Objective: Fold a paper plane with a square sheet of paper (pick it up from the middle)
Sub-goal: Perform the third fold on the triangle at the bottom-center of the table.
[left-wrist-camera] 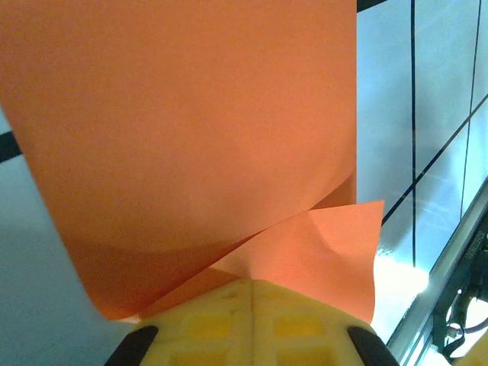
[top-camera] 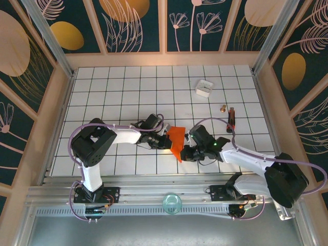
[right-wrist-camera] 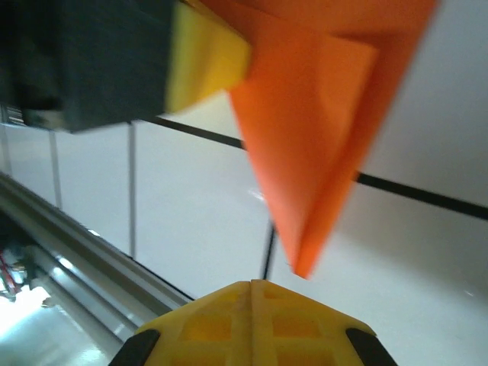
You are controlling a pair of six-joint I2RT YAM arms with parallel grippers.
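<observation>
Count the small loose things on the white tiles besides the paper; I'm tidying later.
3: a white box far right, a brass piece nearer, a dark stick beside it. More may hide under the arms.

White box (top-camera: 203,87) on gridded table (top-camera: 128,92)

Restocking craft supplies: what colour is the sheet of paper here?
The paper is plain bright orange-red, clearest in the left wrist view.
</observation>
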